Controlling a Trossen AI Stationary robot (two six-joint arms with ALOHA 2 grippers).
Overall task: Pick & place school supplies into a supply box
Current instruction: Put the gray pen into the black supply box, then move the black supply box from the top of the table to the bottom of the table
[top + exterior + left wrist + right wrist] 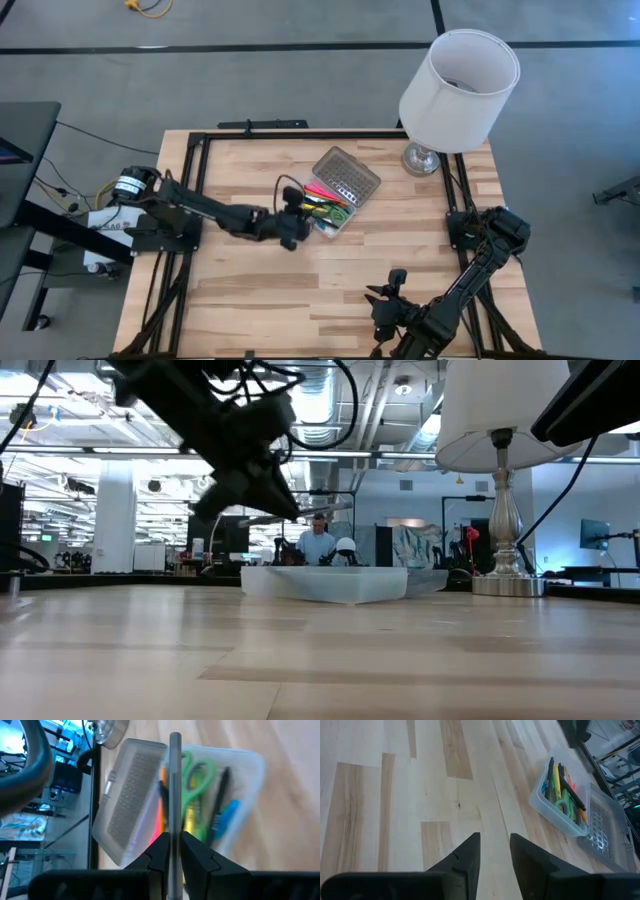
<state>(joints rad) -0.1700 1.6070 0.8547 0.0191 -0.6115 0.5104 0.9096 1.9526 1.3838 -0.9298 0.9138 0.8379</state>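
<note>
Jaws of the left gripper (174, 851) are clamped on a thin grey pen (175, 795), which stands up between the two dark fingers (161, 851). In the high view this gripper (293, 222) hovers just beside the supply box (334, 222), at its left edge, near the middle of the tabletop (250, 300). The supply box is a clear tray with its dotted grey lid (347, 177) swung open and lying flat behind it. Inside lie the school supplies (326, 206): green-handled scissors (196, 776), an orange marker (161, 817), a yellow one (191, 820), a black pen (221, 787) and a blue one (225, 817).

Over by the near right edge of the tabletop, the right gripper (494, 851) waits with its jaws parted and nothing between them; only bare wood shows in the gap. From its wrist the box (551, 807) sits well apart, across open boards.

No brand or writing can be read on the box, the pens or the lid. A white label on the left arm's base (110, 226) carries marks too small to read.

A white lamp (455, 95) stands at the far right corner, near the lid but apart from it. Wide bare wood lies in front of the box, toward the near edge, and to its left.
</note>
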